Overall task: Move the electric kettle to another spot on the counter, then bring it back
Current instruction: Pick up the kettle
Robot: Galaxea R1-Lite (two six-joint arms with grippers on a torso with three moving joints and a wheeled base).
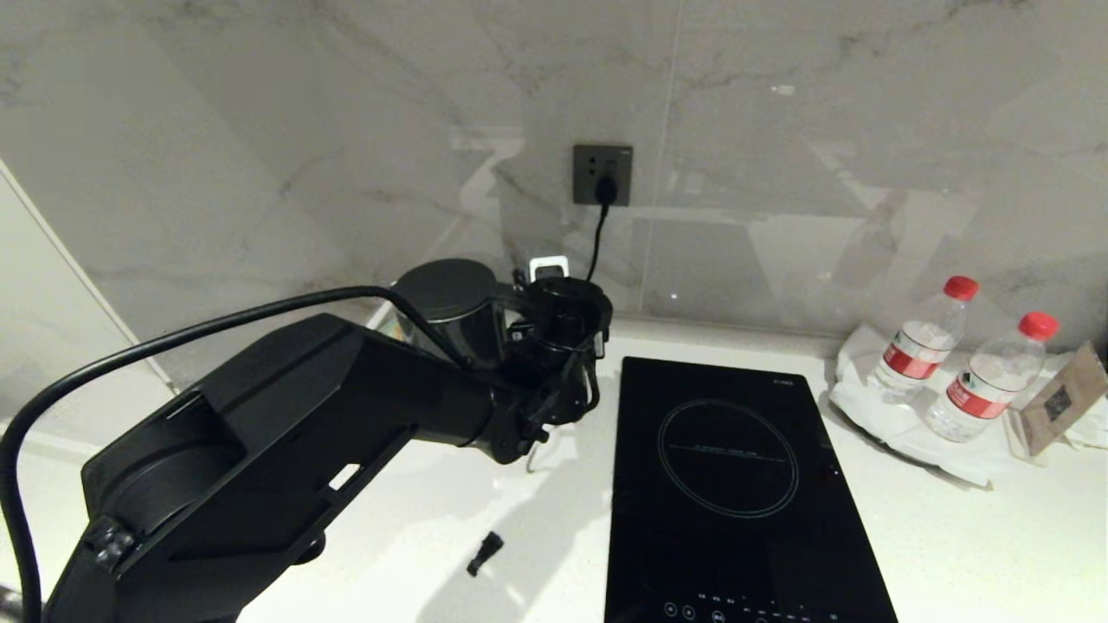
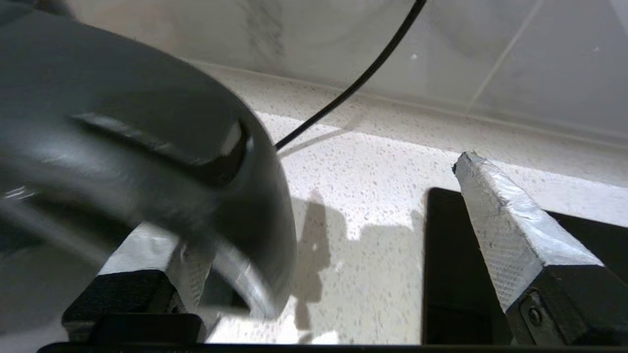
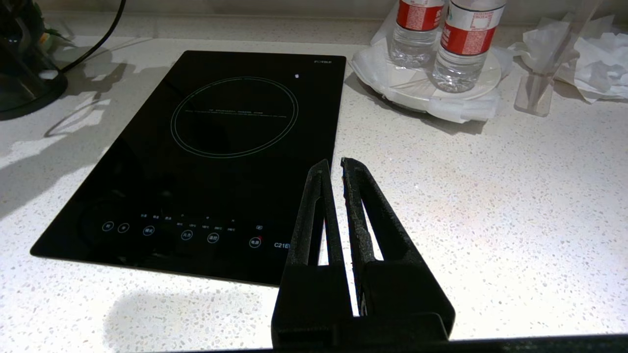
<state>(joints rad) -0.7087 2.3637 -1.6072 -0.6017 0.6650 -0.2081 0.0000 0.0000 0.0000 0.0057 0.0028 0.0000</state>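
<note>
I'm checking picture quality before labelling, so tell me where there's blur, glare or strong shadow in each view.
Left wrist view: the electric kettle is smeared by motion blur, and a gripper shadow falls on the counter. Head view: the wall tiles carry pale reflections, and the left arm casts a shadow on the worktop. Right wrist view: sharp, with soft glare on the cooktop and the right gripper backlit.

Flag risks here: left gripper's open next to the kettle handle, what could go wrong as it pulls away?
1. One finger of the left gripper sits close against the electric kettle handle; backing out skewed could snag and tip it.
2. The power cord runs right behind the kettle; the arm could catch it.
3. A small black piece lies loose on the counter, possibly something that has come off.
</note>
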